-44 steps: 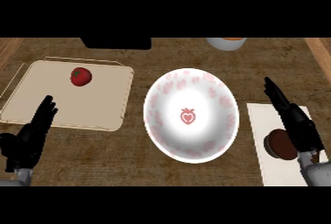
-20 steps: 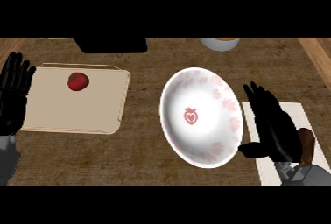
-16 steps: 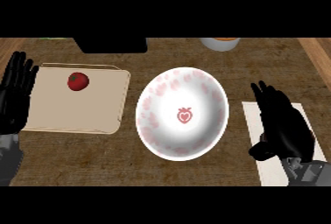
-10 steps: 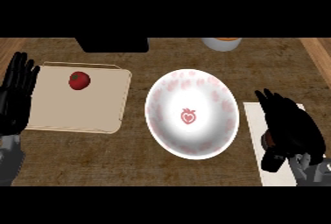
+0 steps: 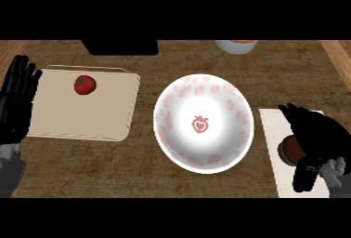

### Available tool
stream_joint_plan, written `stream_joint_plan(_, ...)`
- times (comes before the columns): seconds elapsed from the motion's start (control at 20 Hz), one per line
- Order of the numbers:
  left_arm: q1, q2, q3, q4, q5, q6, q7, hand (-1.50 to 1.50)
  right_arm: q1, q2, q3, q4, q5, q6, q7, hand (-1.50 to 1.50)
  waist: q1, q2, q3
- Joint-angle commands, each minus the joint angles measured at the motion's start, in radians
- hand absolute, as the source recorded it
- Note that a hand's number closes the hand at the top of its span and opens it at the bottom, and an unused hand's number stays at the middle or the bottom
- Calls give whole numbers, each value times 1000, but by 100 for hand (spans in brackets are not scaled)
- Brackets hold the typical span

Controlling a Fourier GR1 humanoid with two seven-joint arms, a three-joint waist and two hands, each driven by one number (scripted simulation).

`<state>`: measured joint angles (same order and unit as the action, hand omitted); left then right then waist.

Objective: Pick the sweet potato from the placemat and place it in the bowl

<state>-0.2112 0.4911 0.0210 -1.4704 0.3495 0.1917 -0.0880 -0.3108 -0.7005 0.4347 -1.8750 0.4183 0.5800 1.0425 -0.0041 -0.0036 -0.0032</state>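
The sweet potato [image 5: 286, 149] is a brown rounded lump on the white placemat [image 5: 273, 125] at the right edge. Only its left side shows, because my right hand [image 5: 319, 139] lies over it. The fingers reach toward the mat's far end and the thumb [image 5: 302, 177] points back along the mat's near side, not closed round the potato. The white bowl [image 5: 165, 107], patterned in pink with a red strawberry mark at its centre, stands mid-counter just left of the mat. My left hand [image 5: 17, 102] rests open, fingers up, at the left edge.
A beige cutting board [image 5: 82, 116] with a red tomato [image 5: 84, 85] on it lies left of the bowl, next to my left hand. A black box [image 5: 120, 45] and a pale cup with orange contents [image 5: 237, 45] stand at the counter's far side.
My right hand has slid from beside the bowl across the placemat and now lies over the sweet potato, hiding most of it. The left hand has stayed at the left edge.
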Motion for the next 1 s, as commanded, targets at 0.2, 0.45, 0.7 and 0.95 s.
stream_joint_plan(0.2,-16,5,30,27,-9,-21,-9,0,37,-10,-28,-20,-40,136,201,-150,-5,1,2)
stream_joint_plan(0.45,-39,-14,34,8,-6,-19,49,0,79,-29,-98,57,-11,108,75,-150,-1,3,3)
stream_joint_plan(0.7,20,-31,37,-32,-41,-20,17,0,171,-18,-93,78,99,68,18,-150,2,2,3)
stream_joint_plan(0.95,19,-83,33,-38,-68,-17,13,0,232,-30,-149,138,194,36,-147,-150,3,2,3)
